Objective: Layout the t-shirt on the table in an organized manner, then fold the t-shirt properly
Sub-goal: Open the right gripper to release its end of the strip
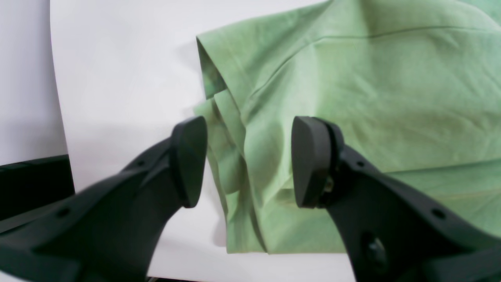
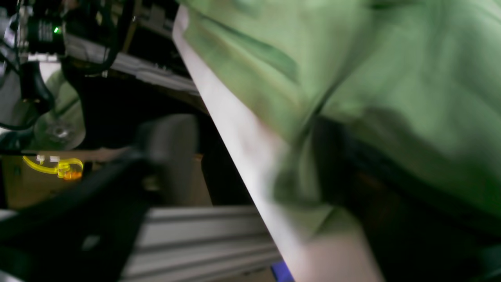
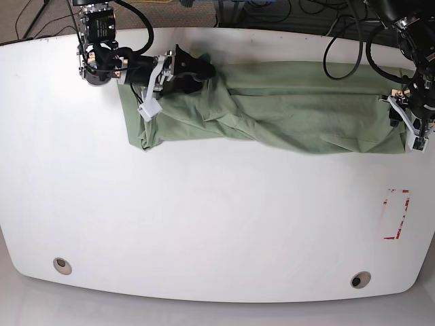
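The pale green t-shirt [image 3: 285,109] lies stretched and wrinkled along the far part of the white table [image 3: 204,224]. My left gripper [image 3: 406,117] is at the shirt's right end. In the left wrist view it [image 1: 250,160] is open, its pads on either side of a folded edge of the shirt [image 1: 372,98] without pinching it. My right gripper [image 3: 199,70] is on the shirt's far left part. The right wrist view is blurred: the gripper [image 2: 254,156] has its fingers wide apart, and the shirt [image 2: 391,58] is behind the right one.
Two round grommet holes [image 3: 62,265] [image 3: 360,279] sit near the front edge. A red-marked rectangle [image 3: 396,214] is at the right. Cables and dark equipment [image 3: 285,13] lie beyond the far edge. The table edge [image 1: 58,117] is close to the left gripper.
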`<move>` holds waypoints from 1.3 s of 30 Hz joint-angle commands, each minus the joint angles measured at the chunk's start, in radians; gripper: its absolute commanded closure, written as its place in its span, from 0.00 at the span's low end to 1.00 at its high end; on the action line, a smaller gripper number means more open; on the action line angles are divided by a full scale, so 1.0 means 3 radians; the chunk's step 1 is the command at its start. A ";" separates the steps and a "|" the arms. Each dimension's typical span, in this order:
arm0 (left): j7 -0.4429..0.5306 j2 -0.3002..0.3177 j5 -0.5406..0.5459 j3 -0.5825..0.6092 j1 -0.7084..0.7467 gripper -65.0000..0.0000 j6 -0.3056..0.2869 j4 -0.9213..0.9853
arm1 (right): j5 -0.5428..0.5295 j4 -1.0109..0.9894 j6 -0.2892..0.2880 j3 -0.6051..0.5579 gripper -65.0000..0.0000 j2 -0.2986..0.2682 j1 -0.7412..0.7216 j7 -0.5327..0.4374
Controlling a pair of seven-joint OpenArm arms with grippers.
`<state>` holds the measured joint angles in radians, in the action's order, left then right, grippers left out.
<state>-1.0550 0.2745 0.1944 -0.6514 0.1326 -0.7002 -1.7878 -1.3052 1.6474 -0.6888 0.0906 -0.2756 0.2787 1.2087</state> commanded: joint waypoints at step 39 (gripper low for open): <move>0.0057 0.0049 0.0045 -0.0123 -0.0030 0.52 0.0007 -0.0048 | 0.1412 0.0009 -0.0031 0.0657 0.44 0.0195 -0.0405 -0.0129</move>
<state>-1.0550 0.2714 0.2031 -0.6659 0.1310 -0.7006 -1.7878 -0.8883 1.6352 -0.6891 0.2855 -0.2153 0.1703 1.1988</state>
